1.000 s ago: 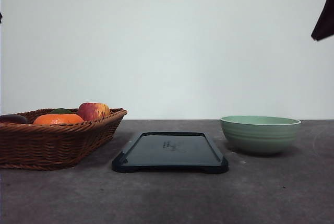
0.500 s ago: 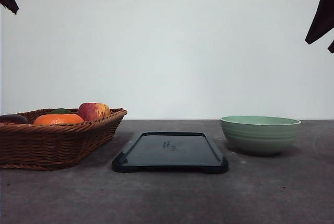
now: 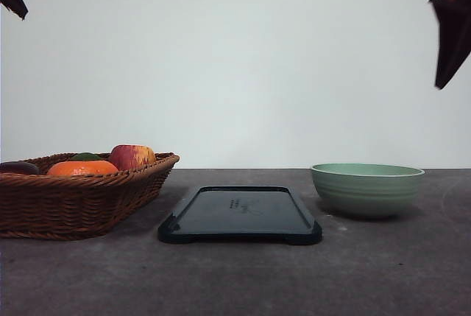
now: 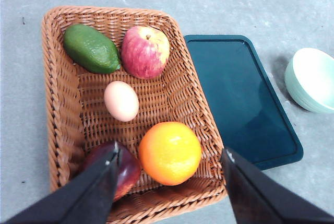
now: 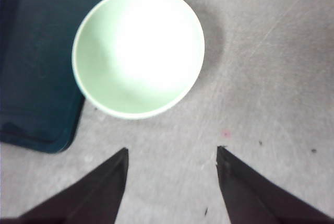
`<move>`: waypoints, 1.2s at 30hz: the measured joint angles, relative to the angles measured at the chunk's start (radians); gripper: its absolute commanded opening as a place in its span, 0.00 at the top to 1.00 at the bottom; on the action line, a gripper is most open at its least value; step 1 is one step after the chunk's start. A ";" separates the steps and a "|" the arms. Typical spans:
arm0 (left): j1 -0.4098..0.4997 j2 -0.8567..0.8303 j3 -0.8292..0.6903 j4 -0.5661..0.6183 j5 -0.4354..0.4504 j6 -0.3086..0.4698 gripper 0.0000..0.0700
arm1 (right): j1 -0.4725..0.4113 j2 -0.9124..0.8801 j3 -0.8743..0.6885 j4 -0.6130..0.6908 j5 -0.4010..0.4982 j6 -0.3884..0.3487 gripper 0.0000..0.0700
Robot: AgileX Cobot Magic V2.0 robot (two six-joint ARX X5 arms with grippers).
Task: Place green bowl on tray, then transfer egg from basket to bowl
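Front view: I am seeing the green bowl (image 3: 367, 189) sitting upright on the grey table (image 3: 235, 279), mouth up, ridged ceramic with a paler rim, just right of the tray (image 3: 240, 214) and not on it. The tray is lying flat, dark, round-cornered, its long axis running away from the camera. The basket (image 3: 77, 197) is sitting at the left, woven brown wicker, an apple (image 3: 132, 157) and an orange (image 3: 82, 168) showing above its braided rim. The right gripper (image 3: 449, 29) is hanging blurred high at the right edge.

Left wrist view: I am looking down past the left gripper (image 4: 169, 164), its dark fingers standing wide apart and empty above the basket. The egg (image 4: 121, 101) is lying on the weave near the basket's middle, smooth and pale pinkish, its long axis roughly along the basket's length. Around it are lying an avocado (image 4: 91, 48), the apple, the orange and a dark purple fruit (image 4: 117, 166).

Right wrist view: I am seeing the right gripper's fingers spread apart, empty, above bare table beside the round bowl, tray alongside
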 measured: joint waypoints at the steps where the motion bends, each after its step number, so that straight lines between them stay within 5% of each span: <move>1: -0.002 0.000 0.000 0.000 0.000 0.000 0.44 | 0.000 0.028 0.017 0.000 0.000 0.000 0.52; 22: -0.005 0.000 0.000 0.001 0.001 -0.002 0.44 | -0.006 0.475 0.190 0.111 0.001 -0.002 0.52; 29: -0.005 0.000 0.000 0.003 0.001 -0.002 0.44 | -0.006 0.522 0.191 0.119 0.004 -0.002 0.96; 36: -0.005 0.000 0.000 0.003 0.001 -0.002 0.44 | -0.006 0.522 0.196 0.094 0.005 -0.001 1.00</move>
